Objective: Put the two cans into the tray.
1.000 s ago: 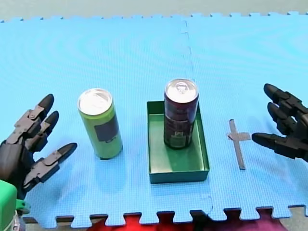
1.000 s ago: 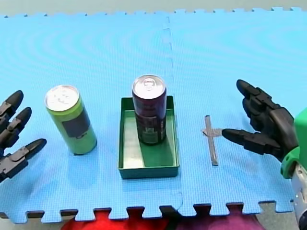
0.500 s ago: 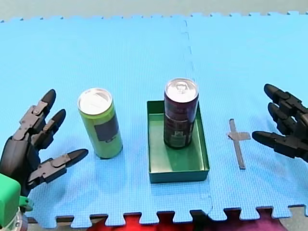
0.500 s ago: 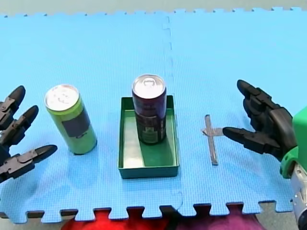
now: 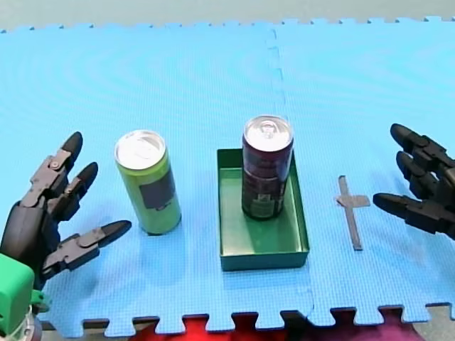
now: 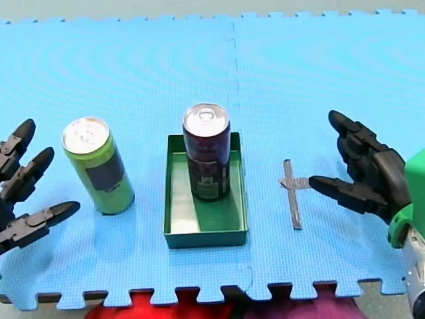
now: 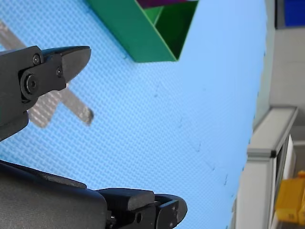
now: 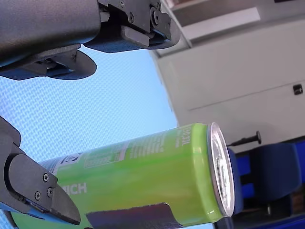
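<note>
- The green can (image 5: 148,181) stands upright on the blue foam mat (image 5: 178,78), just left of the tray (image 5: 263,249) and not touching it. It is outside the tray.
- A dark rectangular patch (image 5: 158,192) covers part of the green can's label.
- In the second wrist view, white lettering (image 8: 78,188) on this can ends in "ICH". Its start is hidden, and the finer print beside it is too small to read.
- The dark maroon can (image 5: 266,170) stands upright inside the tray, near its middle, with the pull-tab on top. Its label shows pale print that cannot be read.
- The tray is green, shallow and rectangular, and sits near the mat's front edge.
- The left hand (image 5: 51,213) is at the front left, near the green can but apart from it. It holds nothing and its fingers are uncurled.
- The right hand (image 5: 423,192) is at the right side, likewise empty and uncurled.
- A grey tape cross (image 5: 350,209) is stuck to the mat between the tray and the right hand.
</note>
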Available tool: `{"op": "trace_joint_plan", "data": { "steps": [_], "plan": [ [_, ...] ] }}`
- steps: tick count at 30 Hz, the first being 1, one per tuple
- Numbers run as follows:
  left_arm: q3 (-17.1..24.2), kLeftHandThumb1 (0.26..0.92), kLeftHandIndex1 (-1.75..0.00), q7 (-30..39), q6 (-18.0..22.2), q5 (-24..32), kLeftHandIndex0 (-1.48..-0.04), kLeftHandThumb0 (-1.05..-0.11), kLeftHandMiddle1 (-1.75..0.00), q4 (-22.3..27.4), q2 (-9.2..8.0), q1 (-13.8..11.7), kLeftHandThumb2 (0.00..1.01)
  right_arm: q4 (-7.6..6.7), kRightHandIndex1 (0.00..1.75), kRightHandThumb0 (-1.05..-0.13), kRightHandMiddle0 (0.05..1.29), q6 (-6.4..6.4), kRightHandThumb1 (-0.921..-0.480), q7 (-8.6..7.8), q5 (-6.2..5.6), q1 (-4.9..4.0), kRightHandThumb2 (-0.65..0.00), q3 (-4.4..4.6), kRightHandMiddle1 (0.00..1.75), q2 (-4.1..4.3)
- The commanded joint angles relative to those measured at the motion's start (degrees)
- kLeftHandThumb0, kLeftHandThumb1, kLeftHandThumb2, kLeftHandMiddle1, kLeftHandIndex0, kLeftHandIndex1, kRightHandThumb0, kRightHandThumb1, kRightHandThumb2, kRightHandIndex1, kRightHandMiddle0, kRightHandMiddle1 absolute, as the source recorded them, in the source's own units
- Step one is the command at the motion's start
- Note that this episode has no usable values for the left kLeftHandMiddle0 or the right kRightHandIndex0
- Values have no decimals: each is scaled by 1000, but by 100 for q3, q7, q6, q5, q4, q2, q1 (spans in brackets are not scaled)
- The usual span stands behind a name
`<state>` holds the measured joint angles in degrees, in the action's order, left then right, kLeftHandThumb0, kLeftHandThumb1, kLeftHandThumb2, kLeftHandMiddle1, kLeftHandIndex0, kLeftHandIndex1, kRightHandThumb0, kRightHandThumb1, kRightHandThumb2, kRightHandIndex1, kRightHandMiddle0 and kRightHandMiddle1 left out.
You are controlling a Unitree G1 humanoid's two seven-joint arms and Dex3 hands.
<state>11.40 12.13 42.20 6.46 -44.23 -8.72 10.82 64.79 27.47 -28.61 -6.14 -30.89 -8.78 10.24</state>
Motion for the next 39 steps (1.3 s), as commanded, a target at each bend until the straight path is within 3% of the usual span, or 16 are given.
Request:
{"op": "trace_joint_plan", "data": {
  "steps": [1,27,39],
  "plan": [
    [-21,663,0,-73,-30,-65,-210,-1048,-20,-19,-34,8,6,-6,16,-1048,221,29,-865,18,8,-9,-18,-8,1,43],
    [-224,679,-6,-514,-44,-371,-224,-1048,-26,-442,23,296,4,-82,20,-1048,229,246,-917,136,115,72,-18,51,3,95],
    [-243,681,-13,-442,-34,-313,-249,-1048,-26,-577,44,440,3,-218,13,-1048,232,222,-921,165,124,141,-28,85,3,93]
  ]
}}
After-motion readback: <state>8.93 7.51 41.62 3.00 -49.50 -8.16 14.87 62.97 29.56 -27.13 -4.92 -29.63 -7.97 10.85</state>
